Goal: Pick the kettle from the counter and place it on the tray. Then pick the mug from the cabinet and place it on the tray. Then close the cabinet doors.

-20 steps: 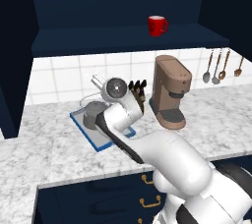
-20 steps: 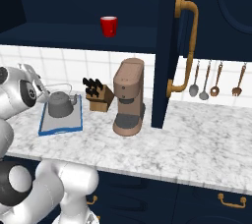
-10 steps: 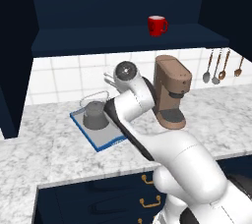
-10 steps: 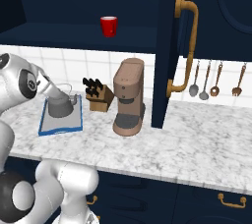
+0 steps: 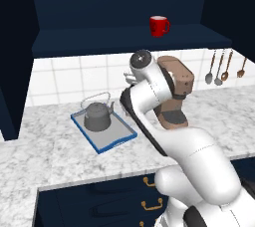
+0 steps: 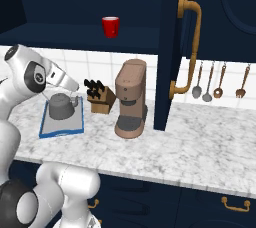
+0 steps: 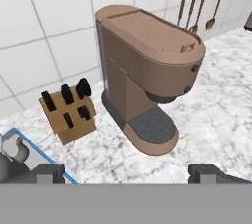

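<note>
The cabinet (image 5: pixel 124 42) spans the top of both base views, its shelf dark. The right base view alone shows one of the cabinet doors (image 6: pixel 210 32) swung open, its brass handle curving down toward the counter (image 6: pixel 200 142). The coffee machine (image 7: pixel 142 75) stands toward the back edge of the counter; the hand view looks down on its ribbed top and drip plate, with the knife block (image 7: pixel 69 112) just beside it by the tiled wall. The tray (image 5: pixel 103 130) lies on the counter's left part, and the kettle (image 5: pixel 97 115) sits upright inside its blue rim (the hand view catches only the tray's corner and the spout). The mug (image 5: pixel 159 25) stands on the cabinet shelf, well above the coffee machine. The gripper (image 7: pixel 128 173) hangs wide open and empty, its two dark fingertips (image 7: pixel 49 171) far apart at the bottom of the hand view. Compared with a second ago, the arm has lifted off the kettle and swung right toward the coffee machine, leaving the kettle uncovered on the tray.
</note>
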### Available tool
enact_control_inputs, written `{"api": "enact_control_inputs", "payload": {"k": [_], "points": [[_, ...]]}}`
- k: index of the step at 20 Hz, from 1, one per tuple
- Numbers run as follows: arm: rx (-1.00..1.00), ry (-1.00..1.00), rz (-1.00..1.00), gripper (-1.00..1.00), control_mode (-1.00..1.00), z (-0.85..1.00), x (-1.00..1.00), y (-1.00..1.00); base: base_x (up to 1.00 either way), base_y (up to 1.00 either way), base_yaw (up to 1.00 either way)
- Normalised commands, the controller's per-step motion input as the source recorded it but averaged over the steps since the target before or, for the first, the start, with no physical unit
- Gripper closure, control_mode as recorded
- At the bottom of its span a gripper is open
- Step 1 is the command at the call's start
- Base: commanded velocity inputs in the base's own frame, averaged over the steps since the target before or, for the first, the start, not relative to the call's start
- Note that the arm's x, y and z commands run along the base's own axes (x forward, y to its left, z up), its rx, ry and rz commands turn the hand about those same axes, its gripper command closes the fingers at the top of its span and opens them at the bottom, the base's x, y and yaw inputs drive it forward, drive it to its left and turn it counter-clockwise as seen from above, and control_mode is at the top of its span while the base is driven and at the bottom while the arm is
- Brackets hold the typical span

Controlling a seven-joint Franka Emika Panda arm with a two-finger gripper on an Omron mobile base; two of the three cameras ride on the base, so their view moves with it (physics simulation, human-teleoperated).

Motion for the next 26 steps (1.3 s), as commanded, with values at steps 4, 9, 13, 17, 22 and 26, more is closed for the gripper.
{"api": "enact_control_inputs", "payload": {"k": [4,9,13,17,22,26], "points": [[-0.16,0.00,0.05,-1.00,-1.00,0.31,-0.16,-0.71,0.00,0.00,0.00],[-0.08,0.00,0.08,-1.00,-1.00,0.44,-0.23,-0.52,0.00,0.00,0.00],[-0.18,0.02,0.16,-1.00,-1.00,0.44,-0.12,-0.40,0.00,0.00,0.00],[-0.23,0.01,0.27,-1.00,-1.00,0.43,-0.05,-0.44,0.00,0.00,0.00],[-0.04,0.00,0.24,-1.00,-1.00,0.37,-0.05,-0.37,0.00,0.00,0.00],[0.11,-0.07,0.07,-1.00,-1.00,0.07,-0.26,-0.06,0.00,0.00,0.00]]}}
